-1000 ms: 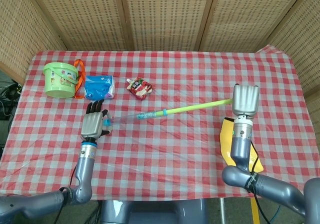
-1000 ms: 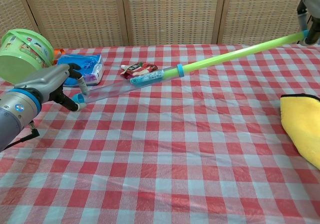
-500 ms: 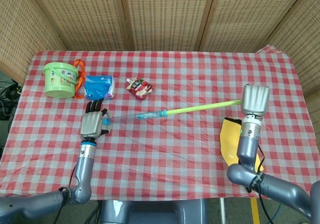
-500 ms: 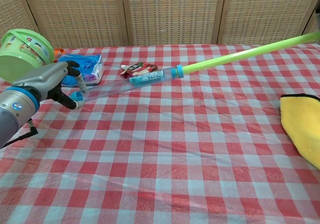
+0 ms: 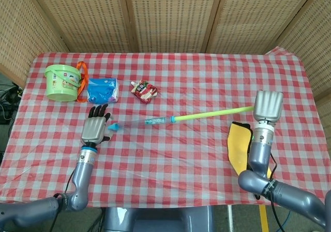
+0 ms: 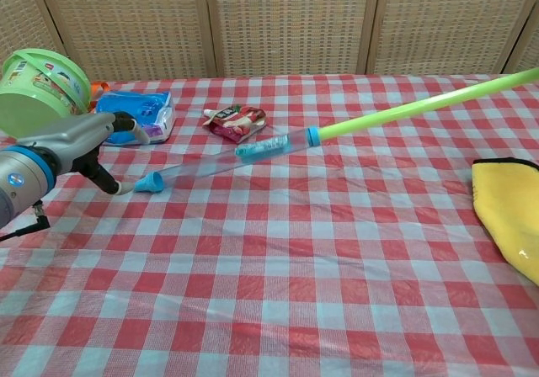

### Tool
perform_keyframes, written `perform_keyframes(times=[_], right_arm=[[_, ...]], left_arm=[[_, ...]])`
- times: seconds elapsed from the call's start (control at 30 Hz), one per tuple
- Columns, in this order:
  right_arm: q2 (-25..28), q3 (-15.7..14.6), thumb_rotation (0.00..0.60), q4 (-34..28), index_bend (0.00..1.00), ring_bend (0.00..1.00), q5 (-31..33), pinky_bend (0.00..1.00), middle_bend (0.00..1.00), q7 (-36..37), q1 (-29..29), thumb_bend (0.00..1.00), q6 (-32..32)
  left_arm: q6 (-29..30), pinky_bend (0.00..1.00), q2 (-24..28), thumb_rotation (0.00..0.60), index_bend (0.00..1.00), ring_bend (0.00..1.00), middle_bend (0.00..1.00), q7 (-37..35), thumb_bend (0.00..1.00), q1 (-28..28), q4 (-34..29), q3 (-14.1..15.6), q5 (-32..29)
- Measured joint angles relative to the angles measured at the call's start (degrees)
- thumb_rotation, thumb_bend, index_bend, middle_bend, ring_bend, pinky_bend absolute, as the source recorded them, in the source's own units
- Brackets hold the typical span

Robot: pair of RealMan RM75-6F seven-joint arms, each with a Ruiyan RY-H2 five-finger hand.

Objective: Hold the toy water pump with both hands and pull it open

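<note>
The toy water pump lies slanted over the checked cloth: a clear tube (image 5: 155, 121) (image 6: 227, 160) with a blue tip (image 6: 150, 181) at its left end and a green rod (image 5: 212, 114) (image 6: 404, 112) drawn out to the right. My left hand (image 5: 94, 128) (image 6: 72, 146) sits just left of the blue tip, with its fingers apart and a small gap between them and the pump. My right hand (image 5: 268, 106) grips the far end of the green rod, which is raised above the table. The chest view does not show the right hand.
A green bucket (image 5: 63, 82) (image 6: 38, 87) and a blue tissue pack (image 5: 102, 90) (image 6: 135, 112) stand behind the left hand. A red snack packet (image 5: 145, 91) (image 6: 236, 118) lies behind the tube. A yellow cloth (image 5: 239, 144) (image 6: 509, 209) lies at the front right.
My right hand has moved right, pulling the green rod further out. The blue tip has slipped out of my left hand and now lies on the cloth.
</note>
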Motion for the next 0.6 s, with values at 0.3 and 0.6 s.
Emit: perform_keyframes(times=[0.3, 0.6], right_arm=[[2.19, 0.89, 0.6, -3.87, 0.09, 0.11, 9.9, 0.17, 0.08, -10.41, 1.02, 0.21, 3.49], [4.46, -0.49, 0.6, -7.64, 0.08, 0.0, 2.68, 0.06, 0.0, -2.17, -0.81, 0.21, 4.63]], left_arm=[[-1.45, 0.0, 4.2, 0.6, 0.0, 0.0, 0.0, -1.37, 0.16, 0.36, -4.38, 0.51, -0.25], [2.17, 0.0, 8.96, 0.6, 0.0, 0.0, 0.0, -8.54, 0.18, 4.46, -9.38, 2.66, 6.11]])
